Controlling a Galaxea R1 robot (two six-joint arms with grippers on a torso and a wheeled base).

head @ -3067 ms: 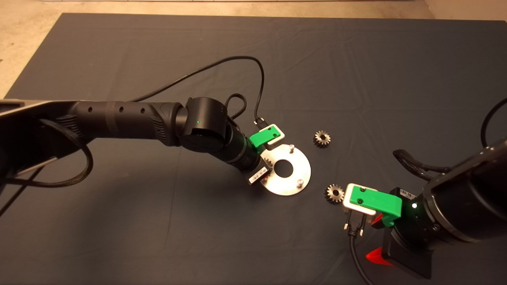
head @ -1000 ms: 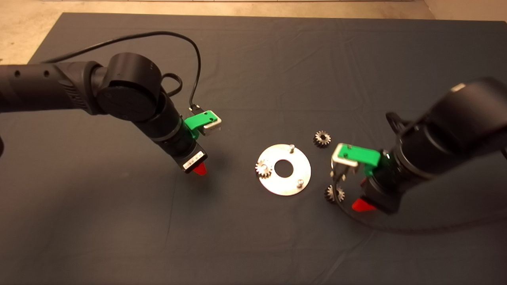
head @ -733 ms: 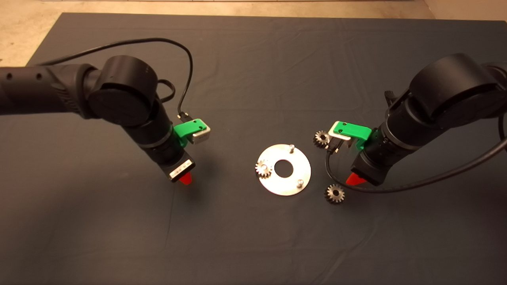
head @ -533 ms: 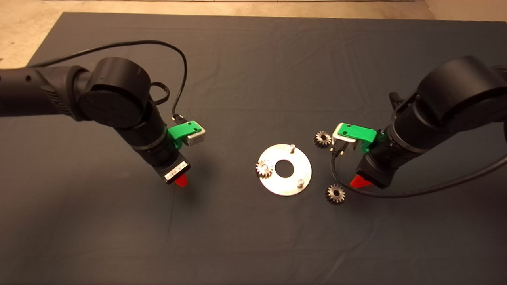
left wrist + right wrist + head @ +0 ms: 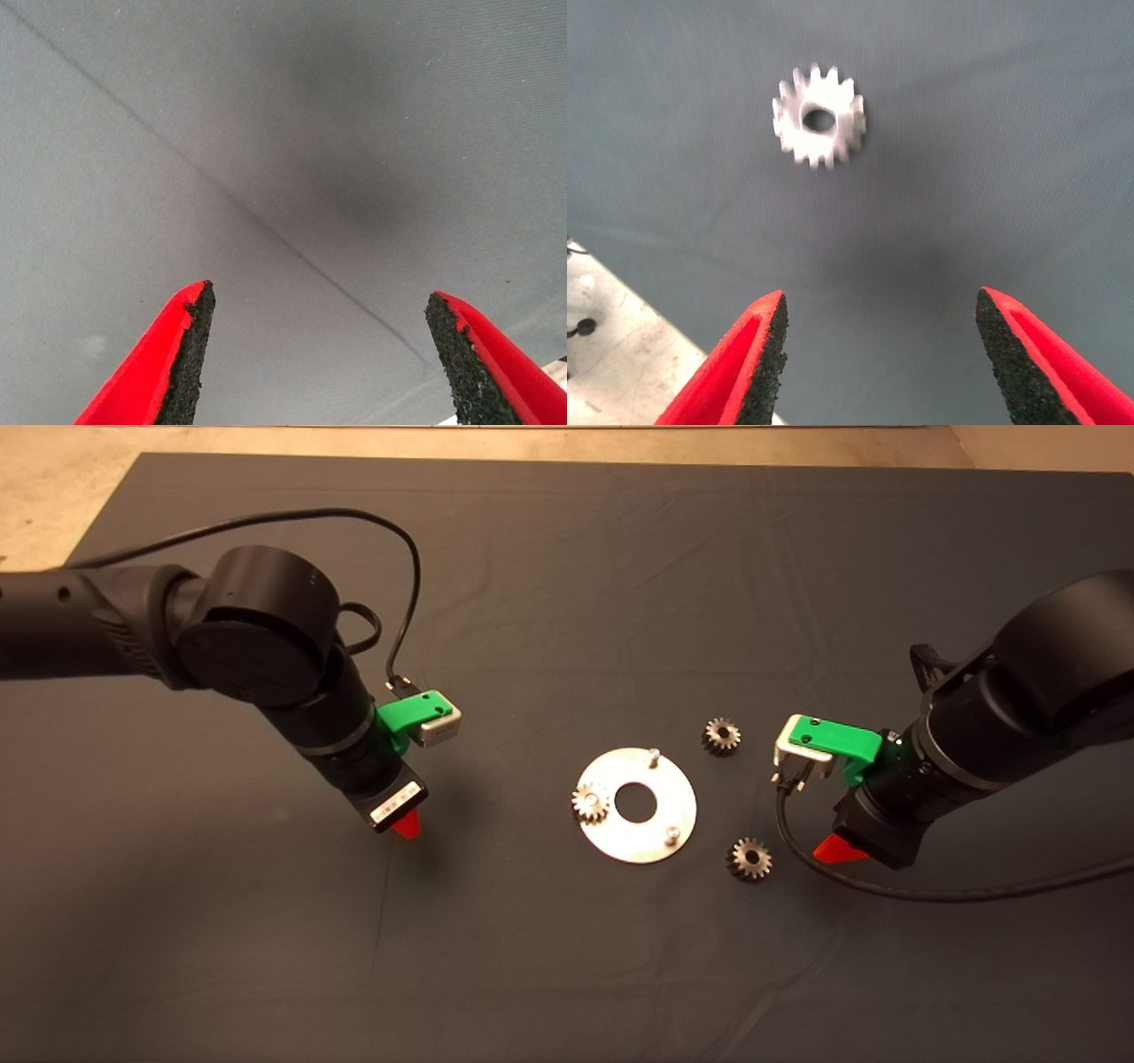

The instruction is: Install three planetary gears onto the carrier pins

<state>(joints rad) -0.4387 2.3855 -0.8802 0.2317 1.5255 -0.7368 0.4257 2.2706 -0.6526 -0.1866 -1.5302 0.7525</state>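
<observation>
The silver disc [image 5: 660, 793] lies mid-mat, and one planetary gear [image 5: 589, 803] sits on its left carrier pin. Two carrier pins [image 5: 653, 755] [image 5: 671, 833] stand bare. Two loose gears lie on the mat right of the disc, one farther back [image 5: 722, 736] and one nearer [image 5: 749, 859]. My right gripper [image 5: 837, 852] hovers just right of the nearer gear. It is open in the right wrist view [image 5: 877, 354], with a gear [image 5: 819, 117] ahead of the fingers and untouched. My left gripper [image 5: 407, 828] hangs left of the disc, open [image 5: 319, 354] over bare mat.
A corner of the tan floor [image 5: 611, 363] shows beside my right fingers. Black cables [image 5: 930, 890] trail from both wrists over the dark mat [image 5: 567, 974]. The tan floor [image 5: 53, 487] borders the mat at the back left.
My left gripper let go of a gear on the disc's left pin and drew back left. My right arm came in over the loose gears, then shifted right and nearer.
</observation>
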